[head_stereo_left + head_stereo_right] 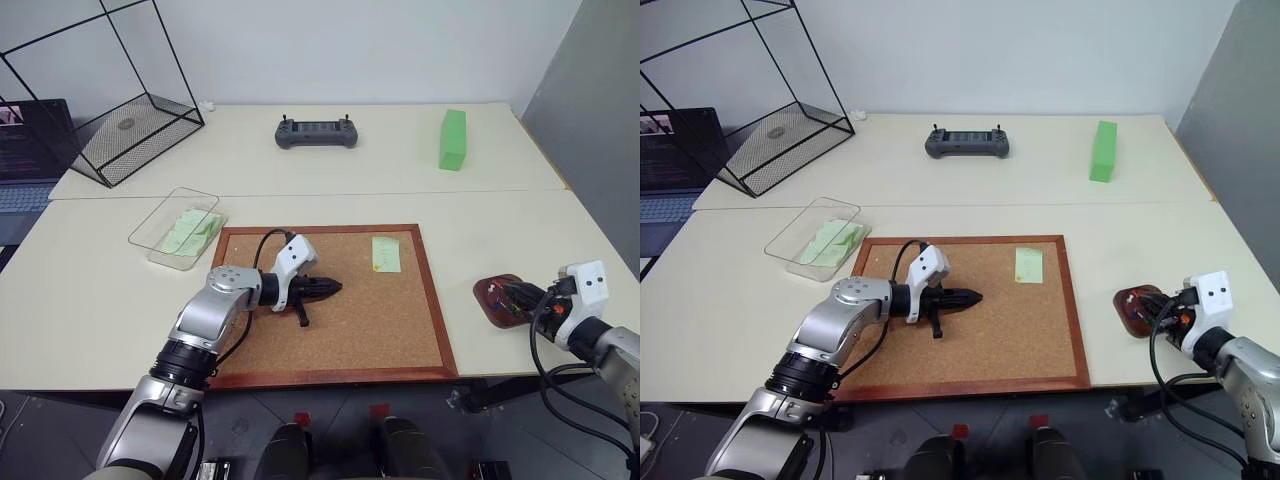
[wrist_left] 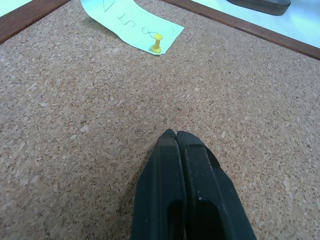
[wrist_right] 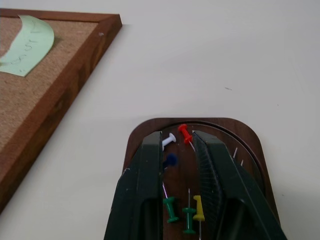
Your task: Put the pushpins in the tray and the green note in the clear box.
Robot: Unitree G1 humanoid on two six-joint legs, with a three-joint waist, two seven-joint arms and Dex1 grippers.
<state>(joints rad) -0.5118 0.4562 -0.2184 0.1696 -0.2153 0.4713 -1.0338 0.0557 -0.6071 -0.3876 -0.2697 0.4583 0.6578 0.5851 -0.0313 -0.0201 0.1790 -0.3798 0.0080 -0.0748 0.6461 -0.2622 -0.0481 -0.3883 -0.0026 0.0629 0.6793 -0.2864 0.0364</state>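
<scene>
Over the dark reddish-brown tray [image 3: 250, 134] at the table's right, my right gripper [image 3: 177, 136] is open. Several pushpins lie in the tray between its fingers, among them a red one [image 3: 185, 133] at the fingertips and a dark blue one [image 3: 170, 160]. My left gripper [image 2: 175, 135] is shut and empty, low over the middle of the cork board [image 1: 340, 340]. A pale green note [image 1: 386, 253] lies on the board's far right part, held by a yellow pin [image 2: 157, 44]. The clear box [image 1: 153, 214] stands left of the board with green slips [image 1: 190, 232] inside.
A black wire cube [image 1: 120, 110] and a laptop [image 1: 25, 150] stand at the far left. A dark controller [image 1: 316, 132] and a bright green block [image 1: 453, 139] lie on the far table. The tray sits close to the table's front right edge.
</scene>
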